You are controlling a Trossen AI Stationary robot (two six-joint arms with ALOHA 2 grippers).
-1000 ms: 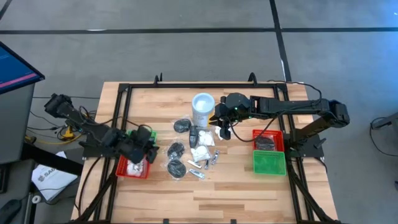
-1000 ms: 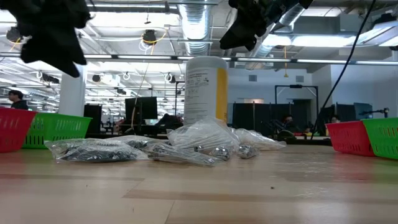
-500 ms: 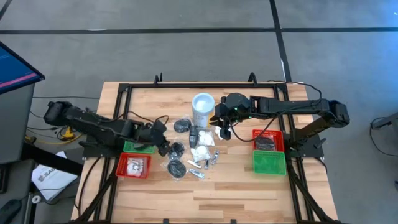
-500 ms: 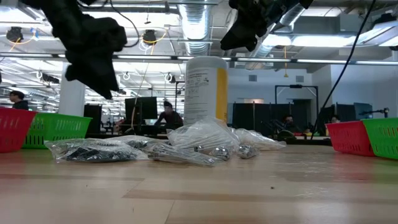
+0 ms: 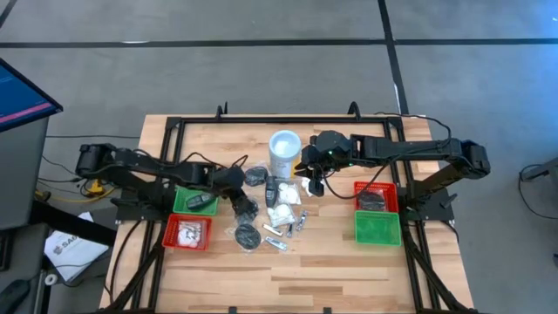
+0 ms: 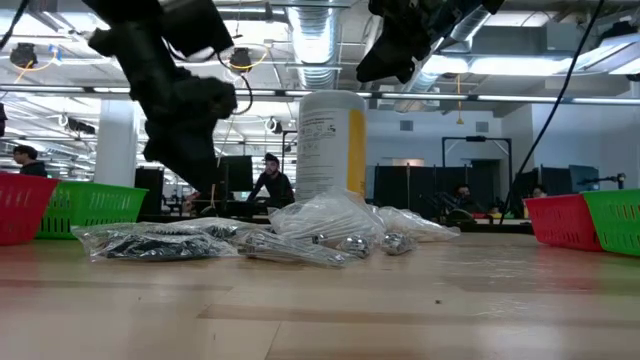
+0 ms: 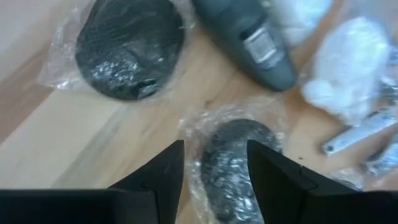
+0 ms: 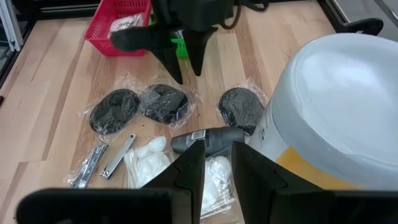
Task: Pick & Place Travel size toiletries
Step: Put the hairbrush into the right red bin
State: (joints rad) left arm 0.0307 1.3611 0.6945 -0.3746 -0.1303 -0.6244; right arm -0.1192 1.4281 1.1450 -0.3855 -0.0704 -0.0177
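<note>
Toiletries [image 5: 272, 212] sit bagged in a cluster at frame centre, just below the white canister [image 5: 284, 153]. Left gripper [image 5: 241, 204] hovers over a bagged black round pad [image 7: 231, 163] at the cluster's left edge, fingers apart, empty. Right gripper [image 5: 311, 185] hangs right of the canister, fingers slightly parted, empty.

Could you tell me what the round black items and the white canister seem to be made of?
The round black items look like coarse dark mesh or scrubby fibre, judging by their grainy texture, each sealed in a clear, crinkled, shiny plastic bag. The white canister looks like smooth, slightly glossy plastic with a yellow label, though its material isn't certain.
</note>
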